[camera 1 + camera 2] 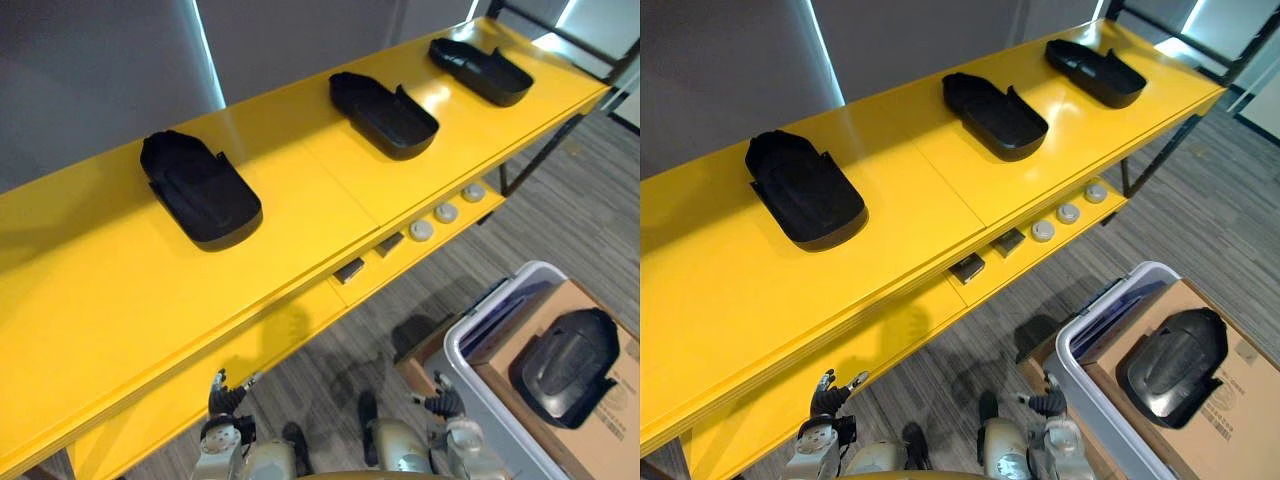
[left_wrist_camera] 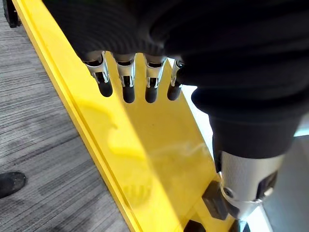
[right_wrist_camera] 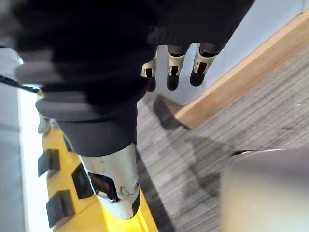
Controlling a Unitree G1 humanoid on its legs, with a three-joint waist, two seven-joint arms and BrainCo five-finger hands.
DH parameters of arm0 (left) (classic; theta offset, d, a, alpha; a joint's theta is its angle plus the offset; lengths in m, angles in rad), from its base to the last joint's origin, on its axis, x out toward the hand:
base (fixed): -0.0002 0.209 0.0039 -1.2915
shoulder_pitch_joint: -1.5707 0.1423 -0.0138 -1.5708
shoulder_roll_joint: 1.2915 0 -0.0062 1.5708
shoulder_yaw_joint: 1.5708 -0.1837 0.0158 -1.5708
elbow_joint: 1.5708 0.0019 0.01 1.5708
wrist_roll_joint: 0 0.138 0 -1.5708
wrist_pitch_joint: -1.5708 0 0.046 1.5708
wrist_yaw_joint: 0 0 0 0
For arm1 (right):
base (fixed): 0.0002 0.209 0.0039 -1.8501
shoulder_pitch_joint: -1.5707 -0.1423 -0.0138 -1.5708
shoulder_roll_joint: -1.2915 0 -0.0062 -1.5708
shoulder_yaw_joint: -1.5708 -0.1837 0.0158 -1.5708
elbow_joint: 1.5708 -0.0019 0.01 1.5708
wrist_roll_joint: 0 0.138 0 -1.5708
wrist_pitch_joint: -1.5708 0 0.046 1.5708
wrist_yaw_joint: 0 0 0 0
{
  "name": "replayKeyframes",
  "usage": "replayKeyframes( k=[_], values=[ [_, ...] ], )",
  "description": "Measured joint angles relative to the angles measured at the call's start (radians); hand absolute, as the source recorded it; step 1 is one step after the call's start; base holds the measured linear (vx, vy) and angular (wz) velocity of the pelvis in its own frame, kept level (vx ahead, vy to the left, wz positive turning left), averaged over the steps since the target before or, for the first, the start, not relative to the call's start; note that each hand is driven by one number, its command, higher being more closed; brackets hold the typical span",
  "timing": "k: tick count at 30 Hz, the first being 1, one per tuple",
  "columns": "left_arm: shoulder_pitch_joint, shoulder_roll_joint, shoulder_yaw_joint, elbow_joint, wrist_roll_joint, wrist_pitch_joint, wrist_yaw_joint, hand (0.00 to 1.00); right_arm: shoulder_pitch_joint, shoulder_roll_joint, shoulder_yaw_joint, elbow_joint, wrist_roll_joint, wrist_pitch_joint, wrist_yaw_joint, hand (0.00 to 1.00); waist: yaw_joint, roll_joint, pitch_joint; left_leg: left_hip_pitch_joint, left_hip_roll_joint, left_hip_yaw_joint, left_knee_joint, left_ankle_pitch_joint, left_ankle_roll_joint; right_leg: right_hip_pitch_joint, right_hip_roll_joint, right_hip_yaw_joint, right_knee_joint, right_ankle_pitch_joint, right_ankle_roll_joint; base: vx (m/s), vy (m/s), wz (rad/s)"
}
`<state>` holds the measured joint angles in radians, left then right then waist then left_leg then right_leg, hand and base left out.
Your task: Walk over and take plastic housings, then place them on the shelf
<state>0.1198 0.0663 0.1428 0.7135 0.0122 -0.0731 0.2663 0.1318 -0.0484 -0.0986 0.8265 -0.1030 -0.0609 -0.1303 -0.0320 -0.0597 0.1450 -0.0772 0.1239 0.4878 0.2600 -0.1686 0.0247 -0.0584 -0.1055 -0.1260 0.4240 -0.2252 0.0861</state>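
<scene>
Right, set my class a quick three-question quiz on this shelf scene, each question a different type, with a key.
1. How many black housings lie on the top board of the yellow shelf?
2. True or false: the left hand or the right hand holds a housing.
3. The housing off the shelf rests on: A) a cardboard box inside a bin; B) the bare floor; C) the shelf's lower board.

Key: 1) three; 2) false, both hands are open and hold nothing; 3) A.
</scene>
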Motion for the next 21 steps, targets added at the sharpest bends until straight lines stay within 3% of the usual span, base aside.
replayKeyframes(
  k=[1, 2, 4, 8, 10, 11, 13, 14, 17, 21],
  values=[
    [-0.008, 0.016, 0.018, 0.005, 0.000, 0.002, 0.003, 0.00, -0.033, -0.003, 0.001, 0.024, -0.009, 0.000, 0.000, 0.00, 0.010, -0.033, -0.023, -0.030, -0.001, 0.020, 0.027, 0.005, -0.009, 0.022, 0.002, -0.004, -0.140, -0.004, -0.008, -0.14, -0.191, -1.37],
    [-0.029, 0.008, 0.019, 0.028, -0.001, 0.005, 0.005, 0.00, -0.072, -0.025, 0.000, 0.044, -0.009, 0.000, -0.001, 0.00, 0.016, -0.008, -0.010, -0.041, 0.013, 0.000, 0.029, 0.011, -0.017, 0.034, 0.035, 0.021, -0.228, 0.043, -0.037, -0.15, -0.174, -1.34],
    [-0.036, -0.018, 0.015, 0.048, -0.001, 0.010, 0.004, 0.00, -0.090, -0.053, -0.005, 0.069, -0.008, 0.004, -0.001, 0.00, 0.009, 0.019, -0.006, -0.014, 0.033, -0.016, 0.020, 0.023, -0.036, 0.059, 0.062, 0.082, -0.273, 0.085, -0.048, -0.11, -0.102, -1.06],
    [-0.021, -0.034, 0.014, 0.066, -0.001, 0.010, 0.003, 0.00, -0.084, -0.068, -0.008, 0.072, -0.007, 0.009, -0.001, 0.00, -0.006, 0.031, -0.026, 0.062, 0.055, 0.026, -0.027, 0.026, -0.060, 0.053, 0.084, 0.154, -0.294, 0.099, -0.041, -0.11, -0.064, -0.95],
    [-0.005, -0.039, 0.018, 0.064, -0.002, 0.011, 0.004, 0.00, -0.081, -0.061, -0.024, 0.074, -0.004, 0.013, -0.001, 0.00, -0.006, 0.035, -0.036, 0.115, 0.068, 0.147, -0.087, 0.036, -0.081, 0.039, -0.024, -0.177, -0.257, 0.076, -0.072, -0.11, 0.006, -1.35],
    [0.019, -0.041, 0.019, 0.065, -0.002, 0.015, 0.004, 0.00, -0.086, -0.056, -0.023, 0.087, -0.003, 0.015, 0.000, 0.00, -0.001, 0.052, -0.048, 0.129, 0.091, 0.206, -0.097, 0.027, -0.094, 0.052, -0.092, -0.415, -0.249, 0.075, -0.079, -0.06, 0.005, -1.47],
    [0.023, -0.037, 0.035, 0.065, -0.002, 0.022, 0.004, 0.00, -0.090, -0.049, -0.024, 0.090, -0.003, 0.016, 0.000, 0.00, 0.004, 0.050, -0.055, 0.138, 0.113, 0.262, -0.084, 0.045, -0.112, 0.065, -0.121, -0.583, -0.260, 0.123, -0.104, 0.03, -0.050, -1.34],
    [0.015, -0.019, 0.041, 0.076, -0.003, 0.022, 0.001, 0.00, -0.089, -0.039, -0.025, 0.090, 0.005, 0.016, 0.000, 0.00, 0.005, 0.042, -0.055, 0.141, 0.125, 0.281, -0.065, 0.049, -0.117, 0.060, -0.102, -0.565, -0.295, 0.203, -0.042, 0.06, -0.082, -1.09],
    [0.005, -0.014, 0.034, 0.083, -0.002, 0.022, -0.001, 0.00, -0.081, -0.041, -0.049, 0.089, 0.020, 0.018, -0.001, 0.00, -0.012, 0.059, -0.051, 0.152, 0.169, 0.275, -0.043, 0.054, -0.125, 0.058, -0.057, -0.520, -0.310, 0.201, -0.046, 0.05, -0.138, -0.72],
    [-0.029, -0.031, 0.013, 0.100, 0.000, 0.020, -0.004, 0.00, -0.041, -0.058, -0.064, 0.089, 0.057, 0.019, -0.001, 0.00, -0.017, 0.112, -0.018, 0.157, 0.270, 0.235, 0.121, 0.053, -0.125, 0.097, -0.006, -0.460, -0.320, 0.174, -0.073, 0.01, -0.126, -0.49]
  ],
)
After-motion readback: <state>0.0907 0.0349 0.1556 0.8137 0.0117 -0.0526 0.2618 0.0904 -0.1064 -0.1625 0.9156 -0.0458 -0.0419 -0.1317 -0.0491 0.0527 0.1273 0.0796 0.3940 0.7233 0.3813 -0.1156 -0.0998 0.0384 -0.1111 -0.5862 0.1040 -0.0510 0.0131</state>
